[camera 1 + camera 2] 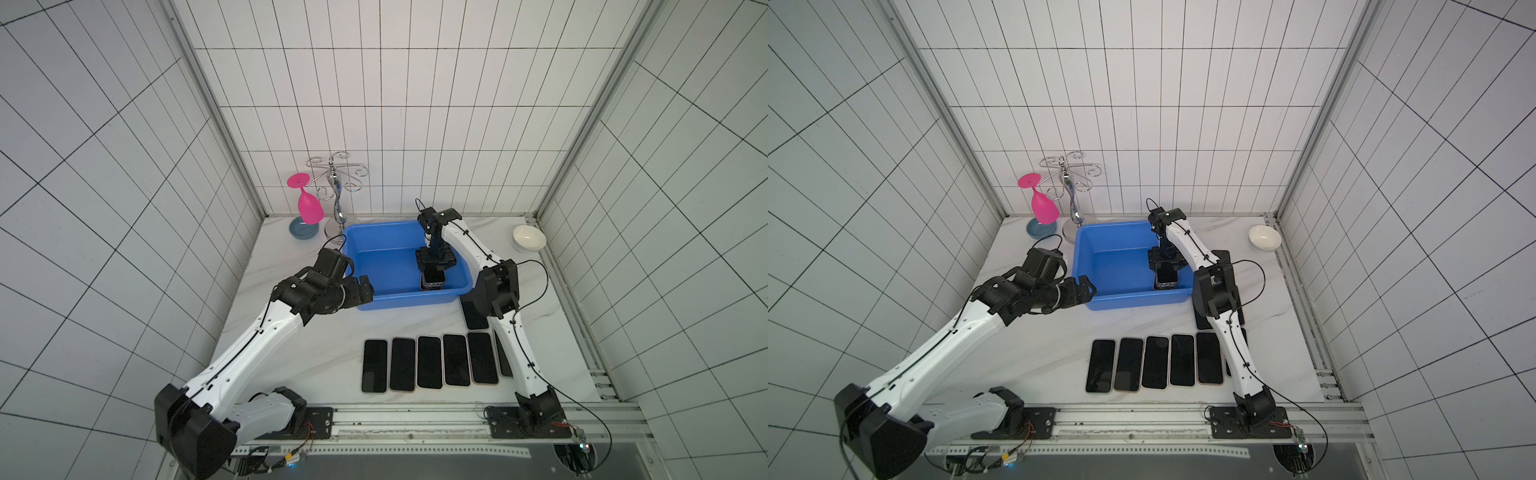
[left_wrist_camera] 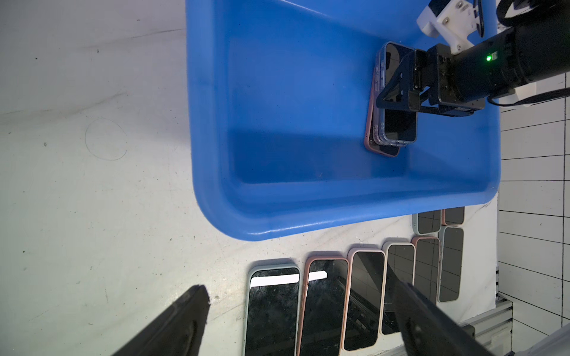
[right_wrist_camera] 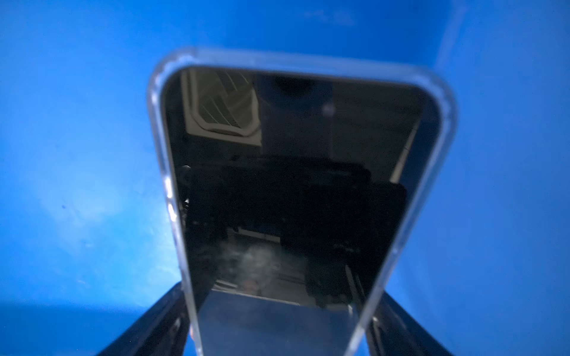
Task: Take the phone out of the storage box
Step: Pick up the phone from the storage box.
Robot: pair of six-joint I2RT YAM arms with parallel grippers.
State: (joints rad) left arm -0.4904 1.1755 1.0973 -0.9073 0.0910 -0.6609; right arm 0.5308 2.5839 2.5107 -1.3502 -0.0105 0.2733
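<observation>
The blue storage box stands mid-table. At its right end lies a clear-cased phone, stacked on a pink-cased phone. My right gripper reaches down into the box. Its two fingers are closing on the long sides of the clear-cased phone. My left gripper hovers open and holds nothing, at the box's near-left corner outside the rim.
Several phones lie in a row face up near the table's front, with more under the right arm. At the back left are a pink glass on a wire rack and a grey-blue dish. A white bowl sits back right.
</observation>
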